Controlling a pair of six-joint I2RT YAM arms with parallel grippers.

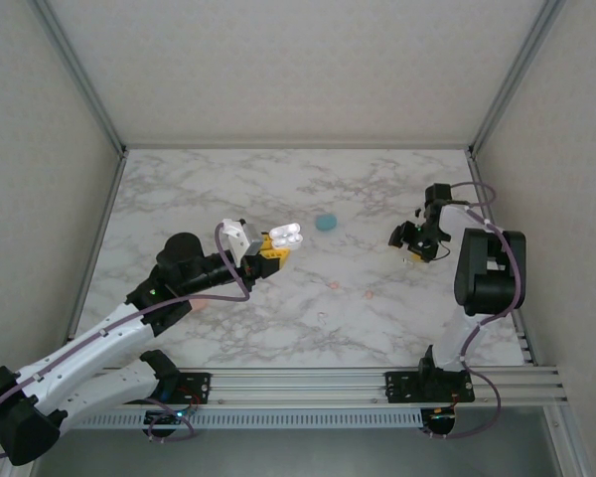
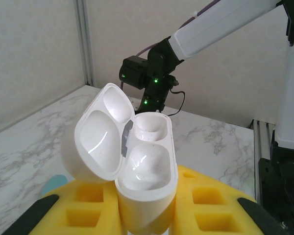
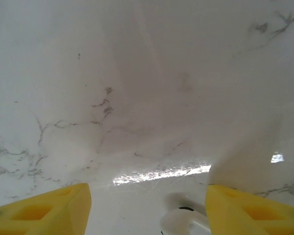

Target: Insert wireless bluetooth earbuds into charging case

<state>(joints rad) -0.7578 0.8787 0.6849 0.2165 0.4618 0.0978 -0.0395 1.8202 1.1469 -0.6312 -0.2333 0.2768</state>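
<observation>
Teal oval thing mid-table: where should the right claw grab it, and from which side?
Top-down, pinching across its shorter width. The teal oval piece lies flat and low on the marble table, rounded, with nothing touching it, so a sideways approach would likely find little to bite.

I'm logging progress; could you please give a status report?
Left gripper shut on open charging case, both wells empty. Right gripper open, low over table, small white piece between fingers. Nothing obstructing.
</observation>
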